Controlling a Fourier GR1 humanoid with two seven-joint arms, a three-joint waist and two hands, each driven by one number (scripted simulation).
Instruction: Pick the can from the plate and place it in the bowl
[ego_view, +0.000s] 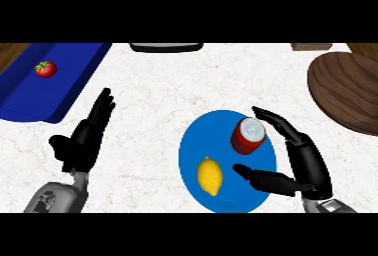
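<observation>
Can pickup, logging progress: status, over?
Right hand open beside can, not gripping. Left hand open, resting at left. Can upright on plate; lemon alongside. Wooden bowl far right.

At my kitchen counter, with food and dishes laid out.

I look down at an angle on a white marble-patterned countertop (184, 85), the sort of worktop a kitchen has. In front of me sits a round blue plate (193, 150) carrying a yellow lemon (210, 175) and a red can with a silver lid (249, 136). To my left lies a deep blue rectangular tray (70, 80) with a small red tomato (46, 69) in it. At my right a dark brown wooden bowl (347, 90) rests on the counter, and strips of brown wood (11, 50) show at the far corners. Food, tableware and stone worktop together say kitchen.
</observation>
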